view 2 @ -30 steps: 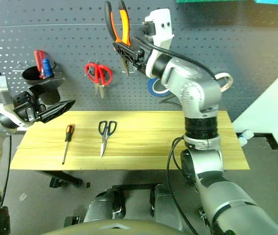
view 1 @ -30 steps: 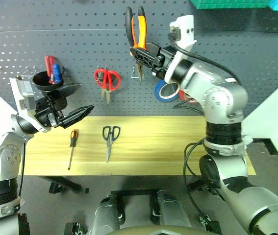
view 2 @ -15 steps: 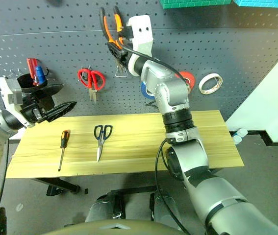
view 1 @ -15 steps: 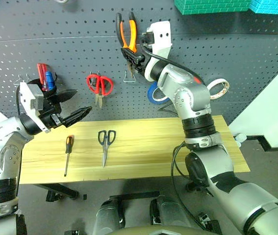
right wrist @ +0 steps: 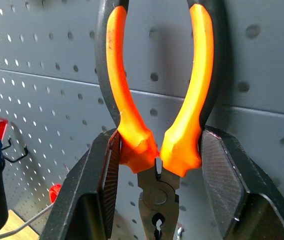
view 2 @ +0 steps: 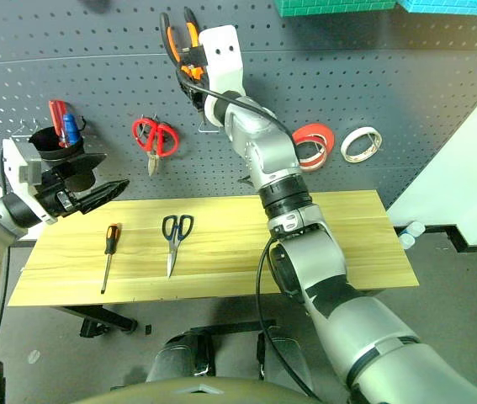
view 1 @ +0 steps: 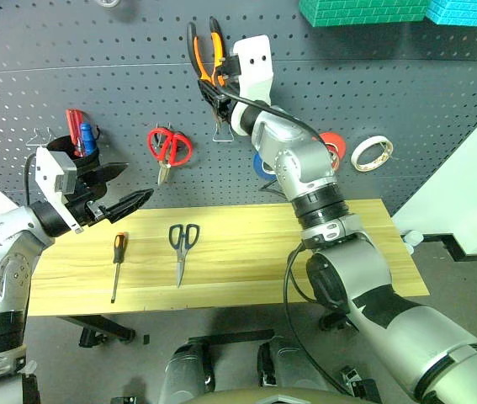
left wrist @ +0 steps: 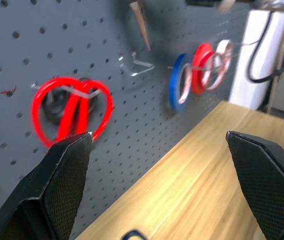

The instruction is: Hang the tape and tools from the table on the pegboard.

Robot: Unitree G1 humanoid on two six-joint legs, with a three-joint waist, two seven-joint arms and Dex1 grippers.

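My right gripper (view 1: pixel 220 87) is raised against the pegboard (view 1: pixel 406 93), shut on the orange-and-black pliers (right wrist: pixel 157 125). Their handles point up and their nose hangs just above an empty wire hook (view 1: pixel 219 135). The white tape (view 1: pixel 372 152) hangs on the board to the right. On the table (view 1: pixel 246 261) lie the slim screwdriver (view 1: pixel 117 263) and, to its right, the black-handled scissors (view 1: pixel 182 244). My left gripper (view 1: pixel 137 181) hovers open above the table's left end, high above the screwdriver, with nothing between its fingers (left wrist: pixel 66 175).
Red-handled scissors (view 1: pixel 168 147) hang on the board, with a blue roll (left wrist: pixel 179 82) and a red roll (left wrist: pixel 202 67) further right. A black cup (view 1: pixel 78 143) with red and blue tools sits at the board's left. Teal boxes (view 1: pixel 364 10) stand on top.
The camera view has shifted. My right arm has stretched out, carrying the pliers left and closer to the board. My left gripper has sunk a little and stays open.
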